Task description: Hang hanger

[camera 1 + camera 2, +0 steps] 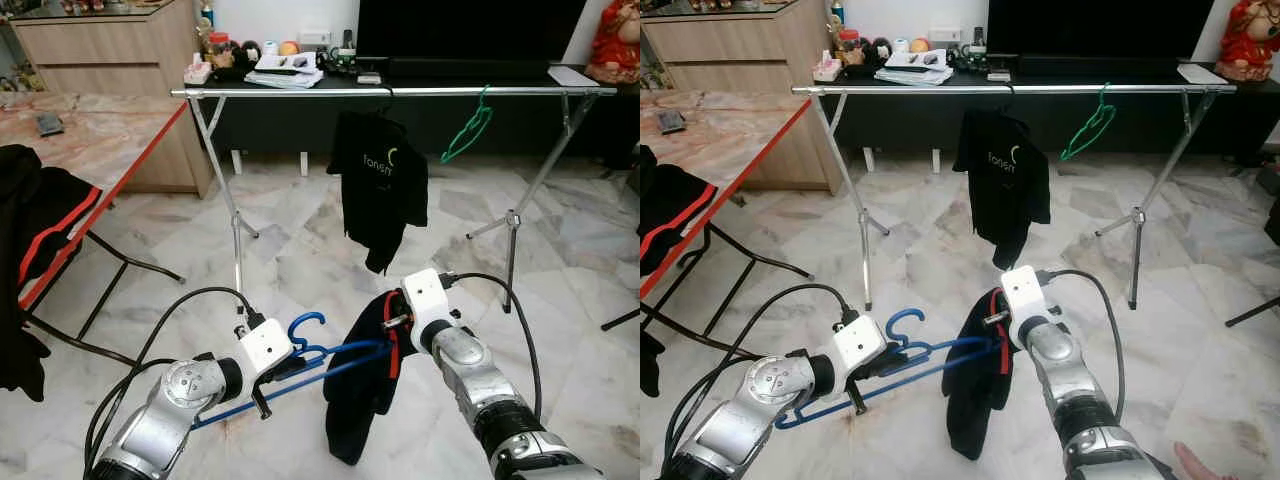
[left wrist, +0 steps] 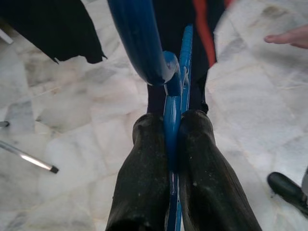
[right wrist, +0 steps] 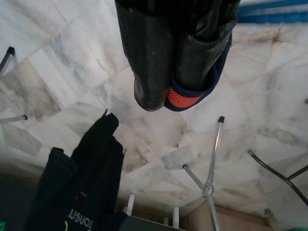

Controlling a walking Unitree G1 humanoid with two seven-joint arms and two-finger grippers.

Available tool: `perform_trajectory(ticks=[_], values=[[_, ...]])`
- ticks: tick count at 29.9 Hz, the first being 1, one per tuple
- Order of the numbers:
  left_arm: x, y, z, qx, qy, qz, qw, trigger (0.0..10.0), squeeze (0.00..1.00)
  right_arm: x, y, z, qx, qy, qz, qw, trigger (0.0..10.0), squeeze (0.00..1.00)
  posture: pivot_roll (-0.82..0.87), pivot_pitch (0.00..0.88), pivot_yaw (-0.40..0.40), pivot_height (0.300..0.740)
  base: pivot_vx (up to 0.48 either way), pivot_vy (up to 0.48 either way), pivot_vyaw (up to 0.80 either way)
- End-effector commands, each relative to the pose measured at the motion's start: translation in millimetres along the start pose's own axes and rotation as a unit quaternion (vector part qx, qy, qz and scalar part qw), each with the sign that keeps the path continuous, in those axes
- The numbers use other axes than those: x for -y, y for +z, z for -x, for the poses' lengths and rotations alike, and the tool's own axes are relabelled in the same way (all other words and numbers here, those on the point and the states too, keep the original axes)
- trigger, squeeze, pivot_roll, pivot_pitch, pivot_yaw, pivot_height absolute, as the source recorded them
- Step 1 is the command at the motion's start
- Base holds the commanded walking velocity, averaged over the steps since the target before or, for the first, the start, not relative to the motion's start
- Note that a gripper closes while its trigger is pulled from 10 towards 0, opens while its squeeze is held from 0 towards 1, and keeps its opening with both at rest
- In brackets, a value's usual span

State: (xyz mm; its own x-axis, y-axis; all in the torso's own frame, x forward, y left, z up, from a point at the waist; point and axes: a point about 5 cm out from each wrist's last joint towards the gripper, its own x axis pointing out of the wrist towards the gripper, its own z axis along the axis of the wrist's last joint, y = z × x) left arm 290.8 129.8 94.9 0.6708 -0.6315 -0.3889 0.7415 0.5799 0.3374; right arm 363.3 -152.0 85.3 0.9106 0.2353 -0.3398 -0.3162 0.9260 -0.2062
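Across the marble floor [image 1: 300, 250] stands a long metal clothes rail [image 1: 400, 91], with a black shirt [image 1: 378, 185] hanging at its middle and an empty green hanger [image 1: 468, 130] just beside it. Nearer the robot, a dark garment with red trim [image 1: 365, 375] droops from the far end of a blue hanger [image 1: 315, 362], which is held level above the floor, well short of the rail. Its middle is clamped in the left tool [image 2: 172, 159], fingers closed tight on the frame below the hook. At the far end, the right tool [image 3: 166, 91] is pinched shut on the garment's red-edged collar.
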Motion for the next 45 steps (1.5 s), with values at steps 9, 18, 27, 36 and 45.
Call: perform_trajectory(ticks=[9, 18, 27, 36, 45], values=[[-3.5, 2.1, 2.0, -0.004, -0.014, -0.015, 1.000, 10.0, 0.00, 14.1, -2.6, 3.1, -0.006, -0.048, -0.019, 0.999, 10.0, 0.00, -0.03, 0.062, 0.013, 0.740, 0.000, 0.000, 0.00], [13.9, -0.2, 11.9, -0.019, -0.103, 0.000, 0.994, 10.0, 0.00, 19.6, 0.1, 3.3, -0.004, -0.060, -0.024, 0.998, 10.0, 0.00, -0.03, 0.062, 0.013, 0.740, 0.000, 0.000, 0.00], [11.8, 15.9, 13.0, 0.015, -0.105, 0.018, 0.994, 10.0, 0.00, 12.5, -5.9, 2.8, -0.010, -0.050, -0.047, 0.998, 10.0, 0.00, -0.02, 0.062, 0.012, 0.740, 0.000, 0.000, 0.00], [12.7, 20.6, 13.1, 0.026, -0.107, 0.032, 0.993, 10.0, 0.00, 3.1, -15.0, 3.0, -0.024, -0.024, -0.054, 0.998, 10.0, 0.00, -0.02, 0.063, 0.012, 0.740, 0.000, 0.000, 0.00], [3.8, 24.6, 10.4, 0.031, -0.063, 0.030, 0.997, 10.0, 0.00, -0.4, -21.8, 3.9, -0.034, -0.022, -0.062, 0.997, 10.0, 0.00, -0.02, 0.061, 0.012, 0.740, 0.000, 0.000, 0.00]])
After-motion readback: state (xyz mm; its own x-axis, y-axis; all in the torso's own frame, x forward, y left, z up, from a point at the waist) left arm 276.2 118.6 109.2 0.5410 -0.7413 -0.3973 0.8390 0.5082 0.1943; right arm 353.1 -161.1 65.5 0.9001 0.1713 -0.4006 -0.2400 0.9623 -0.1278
